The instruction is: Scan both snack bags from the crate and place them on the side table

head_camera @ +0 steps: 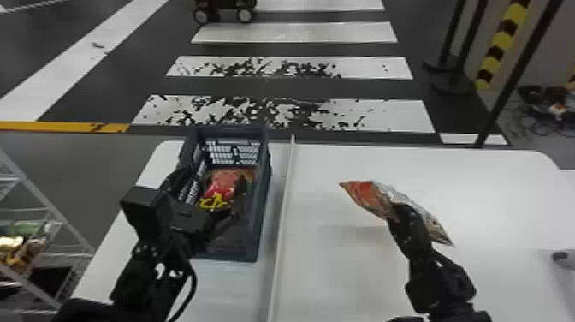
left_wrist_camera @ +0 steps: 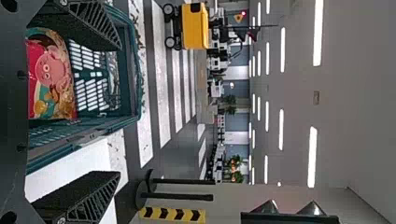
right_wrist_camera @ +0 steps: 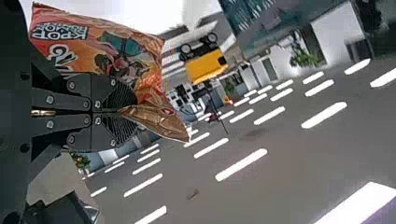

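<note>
Orange bag: pinched in the right gripper (right_wrist_camera: 136, 113), the bag (head_camera: 363, 197) being lifted clear of the crate and carried over the table (head_camera: 333, 278), right of the pale strip (head_camera: 281, 222). By the shadow beneath, it is judged to be held above the surface.
Right gripper: brought nearly together, with the bag nipped between the fingertips around its middle. The foil is creased there; one broad printed part is spread beside the fingers, and a folded brownish end is pushed out past the tips.
Red bag: contained in the crate (head_camera: 262, 205), below the left gripper (left_wrist_camera: 117, 111); in the left wrist view the bag (left_wrist_camera: 51, 70) is seen between the two fingers. Whether it is touched cannot be told.
Left gripper: spread wide at the crate, with nothing grasped.
Done: one of two bags has been taken out. Whether it has been scanned cannot be told; no scan is shown.
Left to do: the orange bag is to be scanned, if that is needed, and set down; the red one is to be picked, scanned and placed.
Grey thing: partly cut off at the head view's right edge (head_camera: 561, 256); it might be the scanner, but too little is seen.
Side table: which surface is meant cannot be settled.
</note>
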Robot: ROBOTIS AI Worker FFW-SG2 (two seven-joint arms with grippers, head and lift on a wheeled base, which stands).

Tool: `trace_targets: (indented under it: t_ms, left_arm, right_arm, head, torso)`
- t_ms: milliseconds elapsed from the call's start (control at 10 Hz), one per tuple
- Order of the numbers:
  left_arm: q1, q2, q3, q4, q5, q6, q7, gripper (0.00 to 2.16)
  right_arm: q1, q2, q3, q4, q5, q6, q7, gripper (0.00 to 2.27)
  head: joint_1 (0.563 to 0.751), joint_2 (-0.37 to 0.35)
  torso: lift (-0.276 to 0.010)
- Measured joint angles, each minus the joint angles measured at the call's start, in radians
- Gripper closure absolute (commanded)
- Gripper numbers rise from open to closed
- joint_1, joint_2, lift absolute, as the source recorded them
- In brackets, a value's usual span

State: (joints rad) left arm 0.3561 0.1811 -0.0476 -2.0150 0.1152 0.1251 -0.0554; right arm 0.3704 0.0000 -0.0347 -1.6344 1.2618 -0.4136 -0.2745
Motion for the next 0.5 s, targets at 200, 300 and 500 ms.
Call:
trace_targets:
  t_ms: [200, 300, 500]
  left_arm:
    - [-0.002, 0.0, 0.001, 0.002, 0.017, 0.0, -0.006, 0.04]
    - [-0.002, 0.0, 0.002, 0.003, 0.021, 0.0, -0.006, 0.04]
    - [0.0, -0.002, 0.004, 0.003, 0.021, 0.0, -0.006, 0.04]
  right_arm:
    - [-0.029, 0.0, -0.005, 0.079, 0.156, 0.12, 0.001, 2.24]
    - [-0.023, 0.0, -0.003, 0.081, 0.171, 0.131, 0.046, 2.04]
    - [0.033, 0.0, 0.007, -0.02, 0.038, 0.106, 0.247, 0.06]
  head:
    - [0.695, 0.042]
    - [0.695, 0.039]
    - [0.695, 0.055]
  torso:
    - [-0.098]
    - [-0.098]
    - [-0.098]
